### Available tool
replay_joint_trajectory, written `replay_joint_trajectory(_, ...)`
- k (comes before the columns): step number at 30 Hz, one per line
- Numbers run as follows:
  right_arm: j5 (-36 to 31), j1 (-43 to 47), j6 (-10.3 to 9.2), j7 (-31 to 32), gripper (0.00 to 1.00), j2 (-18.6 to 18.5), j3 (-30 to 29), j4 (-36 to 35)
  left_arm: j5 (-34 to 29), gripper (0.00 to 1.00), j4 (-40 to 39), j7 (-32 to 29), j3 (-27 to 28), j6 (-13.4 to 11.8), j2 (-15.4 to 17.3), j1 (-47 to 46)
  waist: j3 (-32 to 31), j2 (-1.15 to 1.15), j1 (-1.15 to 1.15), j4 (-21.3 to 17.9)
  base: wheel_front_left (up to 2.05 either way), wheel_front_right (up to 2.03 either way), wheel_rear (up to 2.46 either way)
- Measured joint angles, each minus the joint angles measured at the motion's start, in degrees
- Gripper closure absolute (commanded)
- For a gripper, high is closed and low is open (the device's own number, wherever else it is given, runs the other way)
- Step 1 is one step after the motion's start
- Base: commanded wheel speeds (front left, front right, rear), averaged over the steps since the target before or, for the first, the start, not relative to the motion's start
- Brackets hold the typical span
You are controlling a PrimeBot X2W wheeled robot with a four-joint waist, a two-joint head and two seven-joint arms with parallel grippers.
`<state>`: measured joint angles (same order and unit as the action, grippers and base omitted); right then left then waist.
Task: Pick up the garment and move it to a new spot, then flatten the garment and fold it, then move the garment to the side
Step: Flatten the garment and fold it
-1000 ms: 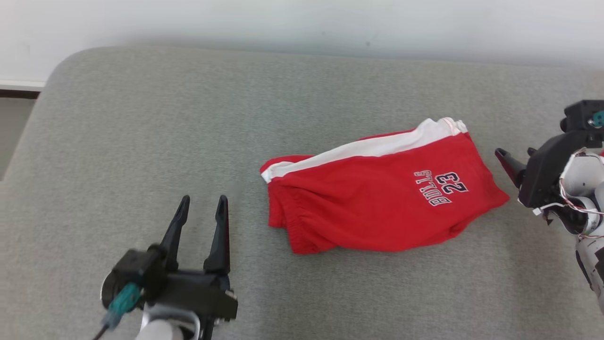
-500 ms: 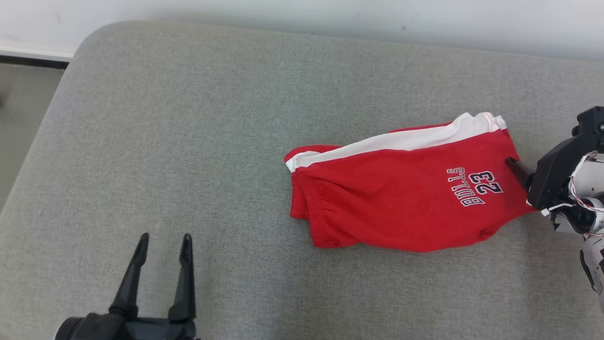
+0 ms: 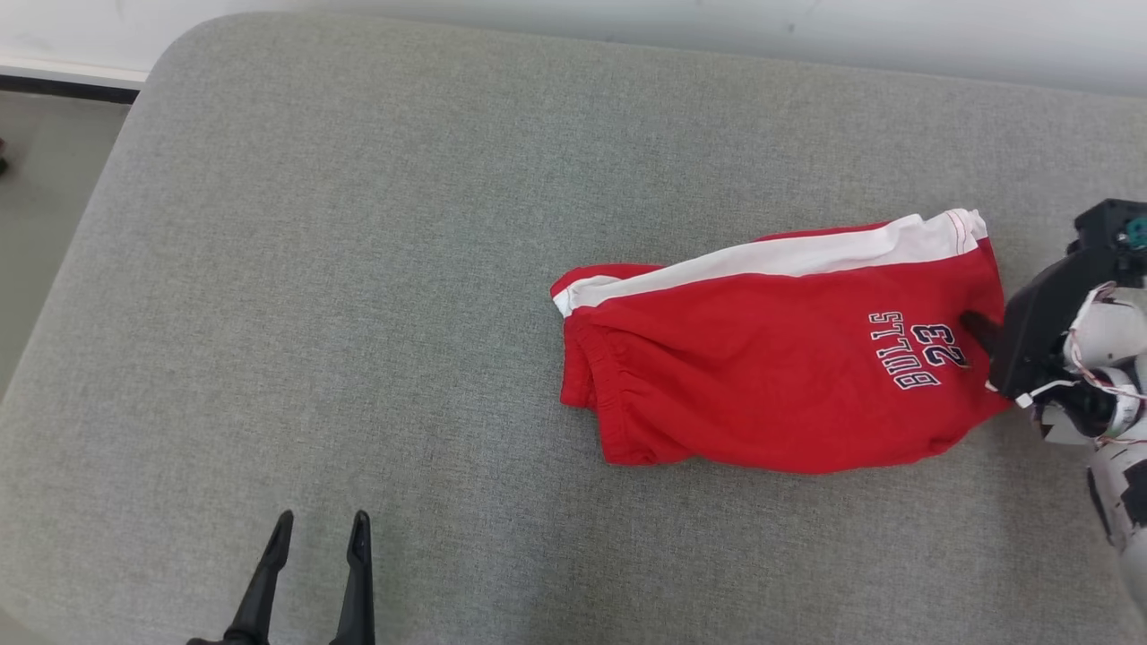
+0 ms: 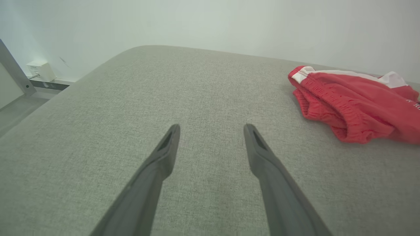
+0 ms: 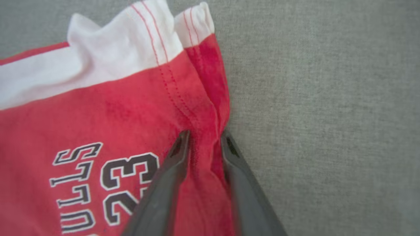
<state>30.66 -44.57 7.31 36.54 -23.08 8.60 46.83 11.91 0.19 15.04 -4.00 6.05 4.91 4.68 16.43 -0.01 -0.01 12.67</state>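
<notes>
The garment [image 3: 762,367] is a pair of red shorts with a white side stripe and "BULLS 23" print. It lies folded on the grey cushion [image 3: 358,269], right of centre. My right gripper [image 3: 977,327] is at its right hem. In the right wrist view the two fingers straddle the hem of the garment [image 5: 98,108], and red cloth is bunched between the tips of my right gripper [image 5: 205,136]. My left gripper [image 3: 321,528] sits open at the bottom left, well away from the shorts. In the left wrist view my left gripper [image 4: 211,129] is empty, with the garment [image 4: 354,108] at the right.
The cushion's rounded left corner drops to the floor [image 3: 36,179]. A pale wall [image 3: 627,18] runs along the far edge. A small white box [image 4: 39,70] sits low on the wall at the left.
The head camera has shifted. My right gripper has moved in onto the shorts' right hem and its fingers have narrowed around the cloth. The left gripper now sits lower in the view, still open.
</notes>
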Motion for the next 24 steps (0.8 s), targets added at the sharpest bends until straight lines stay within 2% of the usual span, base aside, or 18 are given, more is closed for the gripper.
replay_joint_trajectory(9, 0.53, 3.47, 0.18, -1.38, 1.0, 0.92, -1.29, -4.02, -0.02, 0.0, 3.37, 0.0, -0.15, 0.09, -0.29, -0.64, -1.21, 0.01, 0.01, -1.02, 0.0, 0.0, 0.0)
replay_joint_trajectory(20, -5.27, 7.85, 0.18, -5.35, 1.0, -5.81, -6.6, -6.89, -0.19, 0.0, 4.69, 0.0, -0.99, 0.35, -0.42, -1.19, -4.86, 0.01, 0.01, -3.39, 0.0, 0.0, 0.0)
replay_joint_trajectory(24, -8.87, 9.77, 0.18, -5.46, 1.0, -8.12, -8.06, -10.21, -0.16, 0.0, 5.25, 0.0, -1.25, 0.35, -0.44, -1.18, -6.22, 0.01, 0.01, -4.26, 0.0, 0.0, 0.0)
